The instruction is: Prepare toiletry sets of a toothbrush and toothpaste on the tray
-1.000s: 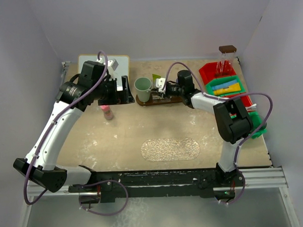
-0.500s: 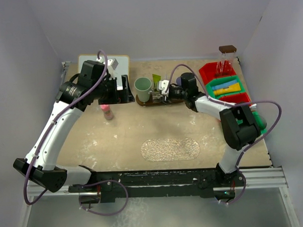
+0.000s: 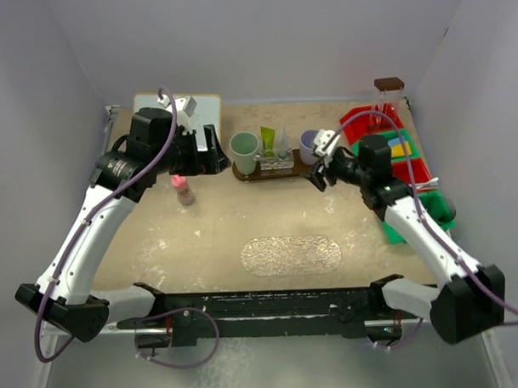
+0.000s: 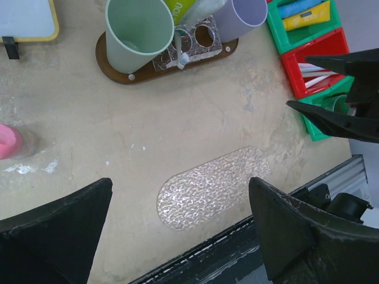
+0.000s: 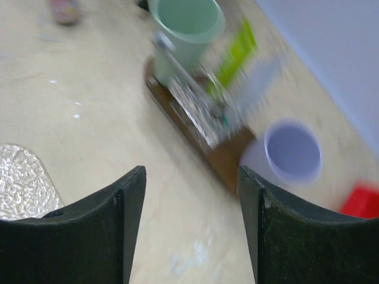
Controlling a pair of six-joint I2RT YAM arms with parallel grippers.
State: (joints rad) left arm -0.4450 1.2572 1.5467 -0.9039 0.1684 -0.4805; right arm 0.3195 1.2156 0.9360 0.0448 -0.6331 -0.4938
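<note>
A brown oval tray (image 3: 241, 172) stands at the back of the table. It carries a green cup (image 3: 245, 148), a lilac cup (image 3: 311, 144) and a clear rack (image 3: 275, 162) between them. In the rack stand a green tube (image 3: 267, 141) and a pale tube (image 3: 284, 142). A slim toothbrush (image 4: 179, 49) leans out of the rack next to the green cup (image 4: 138, 29). My right gripper (image 3: 321, 164) hovers open just right of the tray (image 5: 228, 157), holding nothing. To the left of the tray, my left gripper (image 3: 212, 151) is wide open and empty.
Red and green bins (image 3: 392, 147) at the right hold yellow and blue tubes (image 4: 303, 12) and spare toothbrushes (image 4: 312, 66). A pink-capped bottle (image 3: 184, 190) stands left of the tray. A textured clear oval mat (image 3: 291, 255) lies in the middle. A white board (image 3: 178, 107) sits back left.
My right gripper has opened and drawn back to the right, away from the rack. The pale tube and the lilac cup now show. The left arm shifted slightly.
</note>
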